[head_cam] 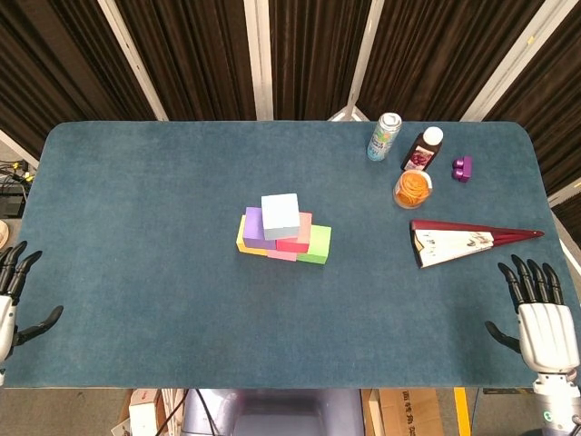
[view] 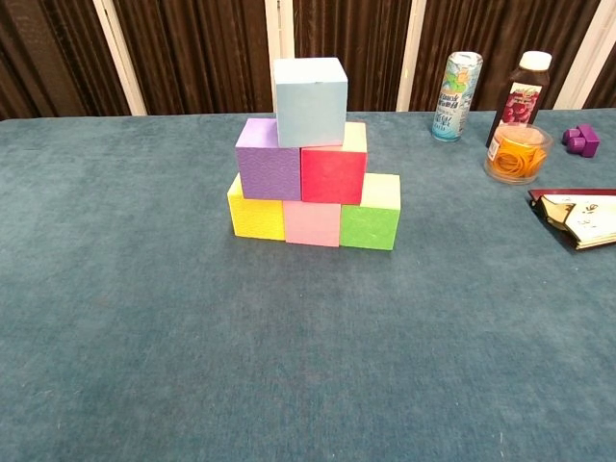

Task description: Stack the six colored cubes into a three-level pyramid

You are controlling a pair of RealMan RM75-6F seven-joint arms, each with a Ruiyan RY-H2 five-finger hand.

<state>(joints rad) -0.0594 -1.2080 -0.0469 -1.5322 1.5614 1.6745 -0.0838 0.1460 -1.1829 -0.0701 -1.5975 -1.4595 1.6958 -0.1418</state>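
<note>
Six cubes stand as a pyramid at the table's middle. The bottom row is a yellow cube [view: 255, 213], a pink cube [view: 311, 223] and a green cube [view: 372, 219]. On them rest a purple cube [view: 269, 160] and a red cube [view: 333, 169], and a light blue cube [view: 310, 100] [head_cam: 280, 215] tops the stack. My left hand [head_cam: 9, 300] is open at the table's near left edge, far from the cubes. My right hand [head_cam: 543, 320] is open at the near right corner, holding nothing. Neither hand shows in the chest view.
At the back right stand a can [head_cam: 384, 136], a dark bottle [head_cam: 422, 149], a clear cup of orange bands [head_cam: 412, 189] and a small purple piece [head_cam: 462, 168]. A folded red fan [head_cam: 463, 240] lies right of the pyramid.
</note>
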